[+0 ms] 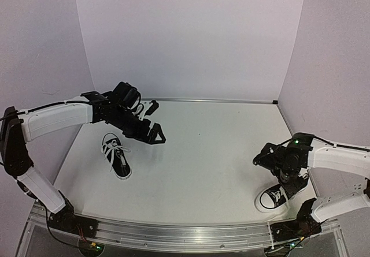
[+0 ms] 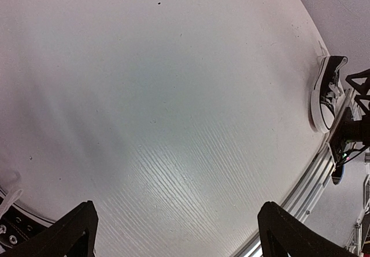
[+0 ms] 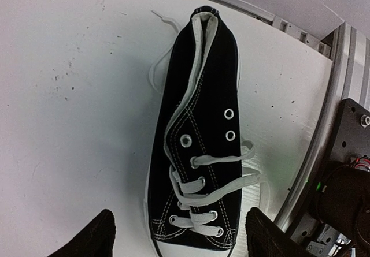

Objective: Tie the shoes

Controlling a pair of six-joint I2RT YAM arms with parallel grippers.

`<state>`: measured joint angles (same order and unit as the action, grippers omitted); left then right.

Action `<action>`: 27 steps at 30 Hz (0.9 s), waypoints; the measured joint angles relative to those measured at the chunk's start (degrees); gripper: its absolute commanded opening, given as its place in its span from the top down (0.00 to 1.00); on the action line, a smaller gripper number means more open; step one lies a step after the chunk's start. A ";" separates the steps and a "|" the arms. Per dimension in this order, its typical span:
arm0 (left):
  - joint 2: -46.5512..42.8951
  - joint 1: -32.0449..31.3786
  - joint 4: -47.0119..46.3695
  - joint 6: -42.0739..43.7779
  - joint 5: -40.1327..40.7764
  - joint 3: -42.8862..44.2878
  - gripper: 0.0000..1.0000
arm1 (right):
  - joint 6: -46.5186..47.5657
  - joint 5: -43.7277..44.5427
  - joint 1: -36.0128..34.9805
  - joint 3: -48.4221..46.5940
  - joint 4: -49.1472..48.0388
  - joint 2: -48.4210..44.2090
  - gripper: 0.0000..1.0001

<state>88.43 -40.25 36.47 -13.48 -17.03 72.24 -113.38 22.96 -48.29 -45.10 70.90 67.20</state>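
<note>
1. right shoe (image 3: pixel 202 95), small black canvas low-top sneaker with white rubber toe cap (image 3: pixel 191 250), flat on its sole on the white tabletop (image 1: pixel 202 153), near-right corner, just beside the silver aluminium rail (image 3: pixel 324 95) at the near edge
2. its white laces (image 3: pixel 217 160) run through the lower eyelets only, top eyelets bare, no bow; a loose lace end (image 3: pixel 151 72) trails on the tabletop beside the heel half, so tying is not yet done
3. long axis roughly along the rail; heel toward the right side under the wrist, toe toward the tabletop middle
4. right jaws spread, one finger each side of the toe end, pinching nothing; looks placed to line up on the lacing from above, my guess
5. left shoe (image 1: pixel 117 157), matching black sneaker with white sole, mid-left of the tabletop, well apart from the right shoe, laces splayed loose to both sides; long axis near-to-far, toe seemingly toward the far edge, hard to confirm
6. each shoe sits on its own arm's side, probably for reach
7. left jaws spread wide, empty, held up off the tabletop just beyond and right of the left shoe; white-and-black left arm (image 1: pixel 58 118) looks parked out of the way, my guess
</note>
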 measured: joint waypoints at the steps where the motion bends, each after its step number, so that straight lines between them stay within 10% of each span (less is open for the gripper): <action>1: 0.54 0.00 0.08 0.04 -0.49 0.52 0.00 | -0.08 -0.24 0.02 0.00 0.25 0.98 0.28; 19: 3.47 0.00 1.26 2.68 -5.46 7.27 0.00 | -0.37 -3.07 0.50 5.25 -6.92 13.26 0.36; 27: 3.47 0.00 2.67 2.82 -5.77 7.27 0.01 | -0.46 -0.94 5.93 4.61 -8.71 16.59 1.00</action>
<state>91.90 -40.25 39.14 -10.65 -22.81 79.50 -113.84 22.03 -42.36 -40.49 62.19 83.79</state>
